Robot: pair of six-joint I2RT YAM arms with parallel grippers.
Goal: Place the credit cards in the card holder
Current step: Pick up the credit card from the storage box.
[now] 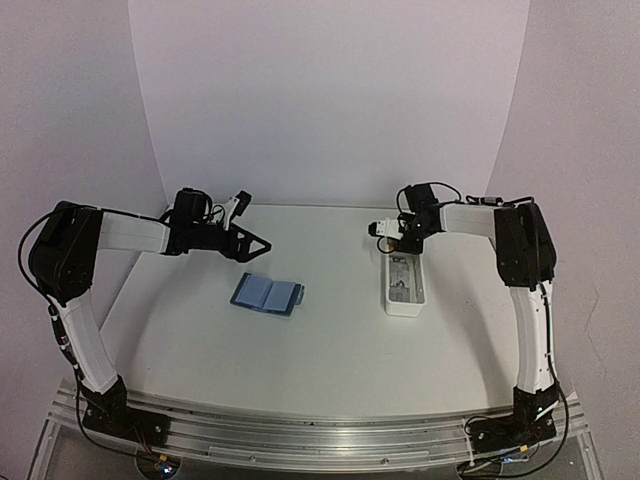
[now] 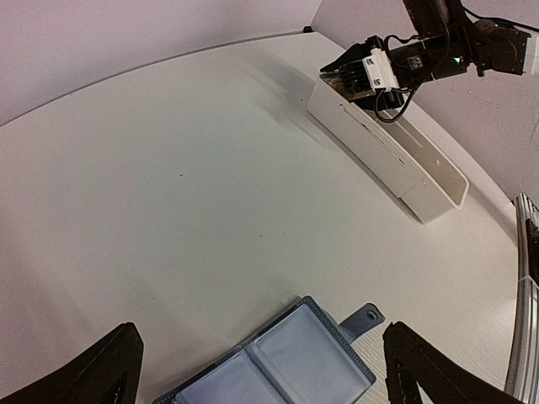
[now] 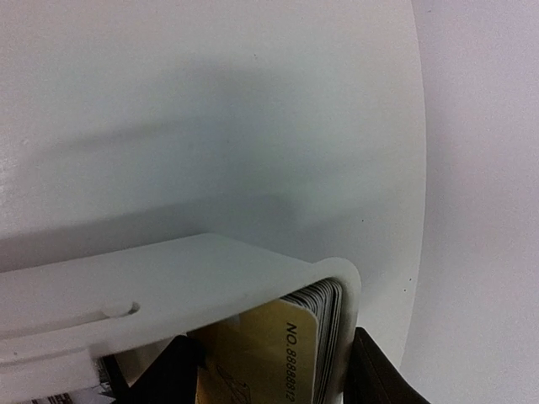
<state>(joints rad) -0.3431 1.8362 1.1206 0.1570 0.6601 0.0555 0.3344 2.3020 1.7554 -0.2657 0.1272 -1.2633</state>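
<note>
1. We see the table (image 1: pixel 330 350) as the largest surface. It is white, meets the backdrop behind both arms, and ends at a metal rail by the arm bases.
2. The tray (image 1: pixel 403 308) is a long, narrow white box right of centre, its length running away from the bases. Its near end sits well in from the rail.
3. The holder (image 2: pixel 286 362) lies opened flat left of centre, pale blue pockets up and snap tab pointing towards the tray. We see nothing in the pockets. A broad stretch of tabletop separates it from the tray, and it is well in from every table edge.
4. The left gripper (image 2: pixel 259 330) hangs above the tabletop just beyond the holder. Its fingers are spread wide and hold nothing.
5. The right gripper (image 3: pixel 269 374) is down at the tray's far end. One dark finger (image 3: pixel 164 374) is inside the tray. The other seems to be outside the rounded end wall.
6. The cards (image 3: pixel 278 353) stand on edge as a stack against that end wall, between the two fingers, with a gold card facing the camera. We cannot tell whether the fingers are pressing on them.
</note>
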